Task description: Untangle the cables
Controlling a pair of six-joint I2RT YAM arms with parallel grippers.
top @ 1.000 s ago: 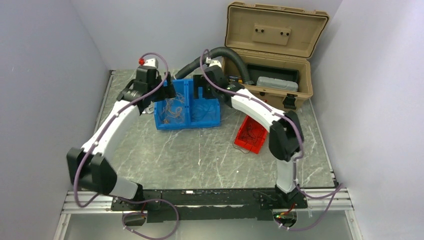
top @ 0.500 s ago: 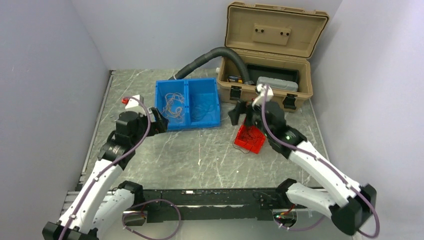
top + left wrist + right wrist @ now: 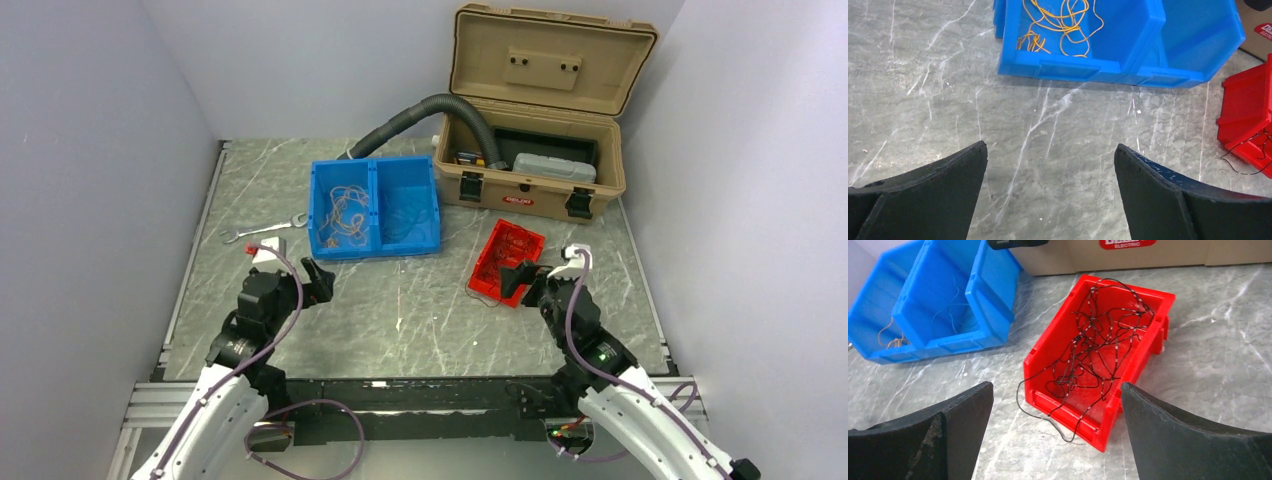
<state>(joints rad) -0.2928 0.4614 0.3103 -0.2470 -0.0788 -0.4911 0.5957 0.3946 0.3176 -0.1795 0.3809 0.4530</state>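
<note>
Yellow cables [image 3: 1058, 20] lie tangled in the left half of the blue bin [image 3: 1088, 70], and thin blue cables [image 3: 950, 315] lie in its right half. Black cables with whitish marks [image 3: 1098, 345] fill the red bin [image 3: 1068, 412], and one loop [image 3: 1048, 420] hangs over its near rim onto the table. My left gripper [image 3: 1050, 155] is open over bare table, short of the blue bin. Just short of the red bin, my right gripper [image 3: 1057, 392] is also open. Neither holds anything.
An open tan toolbox [image 3: 530, 190] stands at the back right, with a thick grey corrugated hose [image 3: 420, 110] arching out of it behind the blue bin [image 3: 375, 250]. A wrench [image 3: 262, 231] lies left of the blue bin. Walls close in both sides.
Both arms have pulled back from over the blue bin to the near side of the table. The left gripper now faces the blue bin, the right faces the red bin.
</note>
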